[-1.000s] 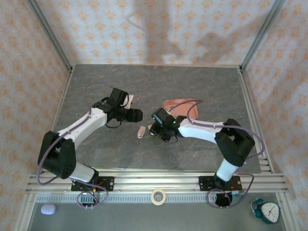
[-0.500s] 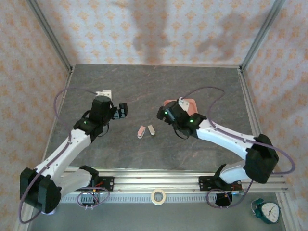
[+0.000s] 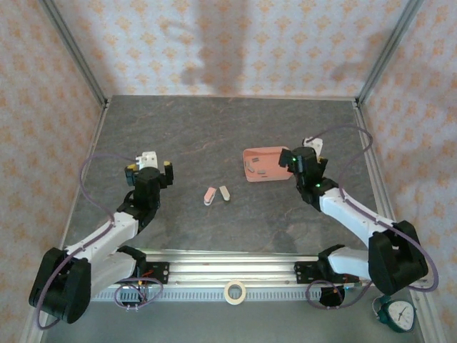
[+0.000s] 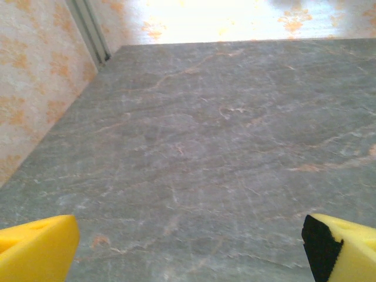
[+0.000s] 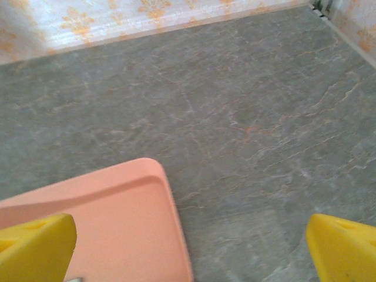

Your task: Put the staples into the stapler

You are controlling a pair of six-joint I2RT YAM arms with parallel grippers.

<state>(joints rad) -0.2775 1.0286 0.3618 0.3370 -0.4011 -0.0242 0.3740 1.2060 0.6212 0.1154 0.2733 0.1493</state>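
Observation:
The stapler lies near the middle of the table as two small oblong parts side by side, a pinkish one and a cream one. The staples show as tiny dark strips inside the pink tray. My left gripper is well to the left of the stapler. Its yellow fingers stand wide open over bare table. My right gripper hovers at the tray's right end, open, with the tray's corner below its left finger and nothing held.
A roll of tape sits on the front rail and a clock lies at the near right corner. Patterned walls and metal frame posts close in the grey tabletop on three sides.
Both grippers have opened and drawn back from the middle, the left arm leftward, the right arm rightward beside the tray. The stapler's two parts stay lying on the table.

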